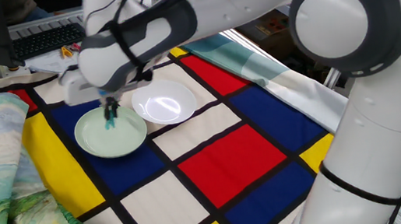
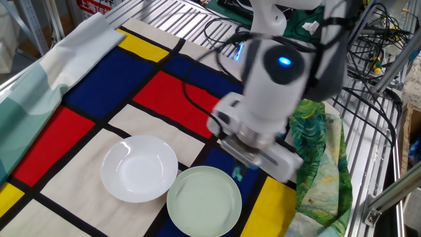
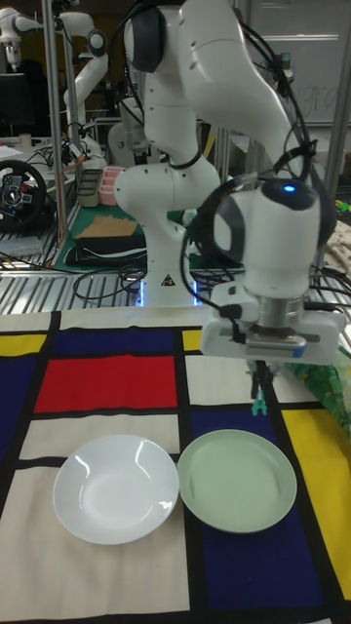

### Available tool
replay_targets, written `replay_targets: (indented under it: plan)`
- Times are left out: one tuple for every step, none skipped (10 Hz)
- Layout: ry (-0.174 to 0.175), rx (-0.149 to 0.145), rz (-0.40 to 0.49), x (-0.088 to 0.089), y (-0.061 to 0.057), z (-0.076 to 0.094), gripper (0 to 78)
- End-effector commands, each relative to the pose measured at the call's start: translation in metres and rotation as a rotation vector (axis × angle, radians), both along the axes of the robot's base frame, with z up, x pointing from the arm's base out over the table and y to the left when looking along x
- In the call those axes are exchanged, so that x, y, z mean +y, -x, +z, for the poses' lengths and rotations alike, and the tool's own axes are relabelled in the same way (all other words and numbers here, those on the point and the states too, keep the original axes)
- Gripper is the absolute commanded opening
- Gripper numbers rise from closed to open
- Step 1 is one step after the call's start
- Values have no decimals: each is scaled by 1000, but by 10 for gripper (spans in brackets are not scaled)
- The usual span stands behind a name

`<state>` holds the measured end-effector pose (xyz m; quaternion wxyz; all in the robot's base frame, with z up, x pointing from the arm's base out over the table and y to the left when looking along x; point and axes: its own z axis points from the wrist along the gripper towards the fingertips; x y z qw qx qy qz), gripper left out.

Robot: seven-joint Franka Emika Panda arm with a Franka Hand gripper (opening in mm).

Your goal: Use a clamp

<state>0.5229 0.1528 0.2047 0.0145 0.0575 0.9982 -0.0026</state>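
Observation:
My gripper is shut on the clamp, a slim teal-green plastic clip that hangs point-down from the fingertips. It hovers over the far rim of the pale green round plate without touching it. In the other fixed view the fingers and the clip both show below the wrist body. The white plate lies beside the green one.
Both plates sit on a cloth of red, blue, yellow and white blocks. A green patterned cloth is bunched along one table edge. Small red-and-yellow items lie on a white sheet at the far end. Metal racking borders the table.

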Motion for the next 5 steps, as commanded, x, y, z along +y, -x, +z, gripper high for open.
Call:
replay_targets:
  plan:
    - [75, -49, -135, 61, -6, -10, 11]
    - [87, -59, -152, 66, -6, -14, 11]
    - [119, -72, -158, 67, -6, -17, 11]
    - [136, -79, -169, 67, -7, -19, 11]
    - [141, -80, -175, 67, -8, -19, 11]
